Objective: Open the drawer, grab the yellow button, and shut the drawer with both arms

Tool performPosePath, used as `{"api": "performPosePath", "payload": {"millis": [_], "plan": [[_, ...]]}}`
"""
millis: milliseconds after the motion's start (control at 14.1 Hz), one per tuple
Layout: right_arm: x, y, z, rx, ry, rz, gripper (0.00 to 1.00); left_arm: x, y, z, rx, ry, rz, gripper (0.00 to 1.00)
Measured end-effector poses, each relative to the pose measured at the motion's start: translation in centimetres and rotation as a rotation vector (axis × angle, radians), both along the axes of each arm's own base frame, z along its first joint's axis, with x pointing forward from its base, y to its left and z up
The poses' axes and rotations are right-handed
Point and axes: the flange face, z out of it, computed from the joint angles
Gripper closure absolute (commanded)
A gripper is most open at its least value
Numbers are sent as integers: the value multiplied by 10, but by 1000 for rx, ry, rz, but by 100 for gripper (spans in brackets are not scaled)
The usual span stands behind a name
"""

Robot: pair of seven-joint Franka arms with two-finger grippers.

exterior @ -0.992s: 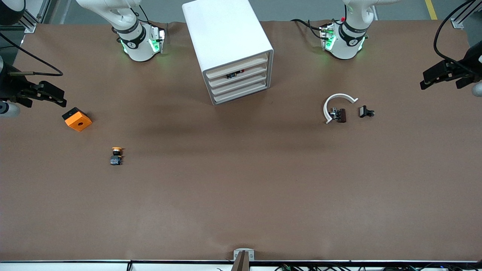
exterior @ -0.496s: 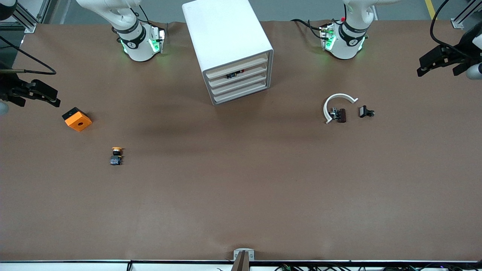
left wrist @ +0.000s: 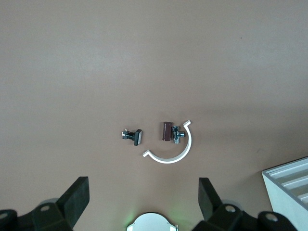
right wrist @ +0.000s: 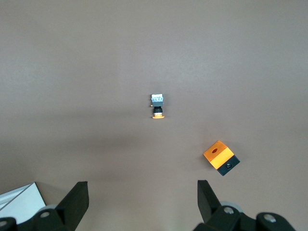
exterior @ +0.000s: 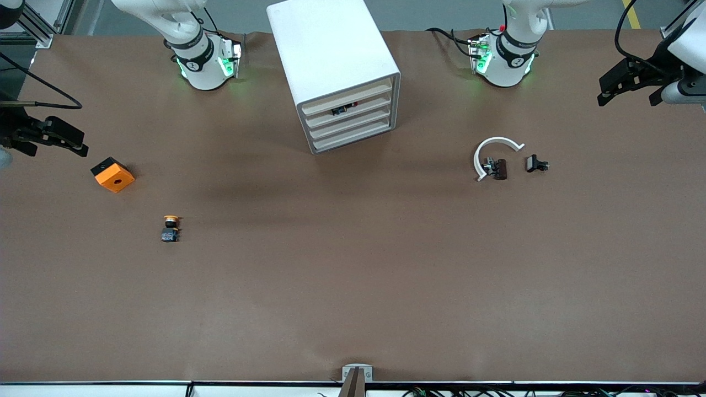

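Left tool [exterior: 629,88] raised over the counter [exterior: 353,286] at the left arm's end, fingers [left wrist: 77,195] spread wide, nothing between them. Right tool [exterior: 52,138] likewise aloft at the right arm's end (fingers [right wrist: 76,198] parted, empty). Both wrists pointed downward.

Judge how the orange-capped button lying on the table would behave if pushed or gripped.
The button lies on its side on the brown table; its round cap and cylindrical body suggest it would probably roll when nudged. It looks small and rigid, likely light. The wider cap may make it slip or pivot between fingers.
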Motion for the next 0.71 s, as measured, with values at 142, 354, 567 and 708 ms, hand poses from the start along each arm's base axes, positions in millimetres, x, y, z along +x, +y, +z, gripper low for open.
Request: {"api": "performPosePath", "payload": {"millis": [142, 354, 567, 708], "plan": [[0, 0, 0, 0, 0, 0, 0, 0, 0, 0, 0, -2, 0, 0], [0, 0, 0, 0, 1, 0, 0, 3, 0, -3, -1, -1, 1, 0], [0, 0, 0, 0, 1, 0, 0, 9, 2, -5, -2, -5, 3, 0], [0, 0, 0, 0, 1, 0, 0, 11, 1, -5, -3, -7, 1, 0]]}}
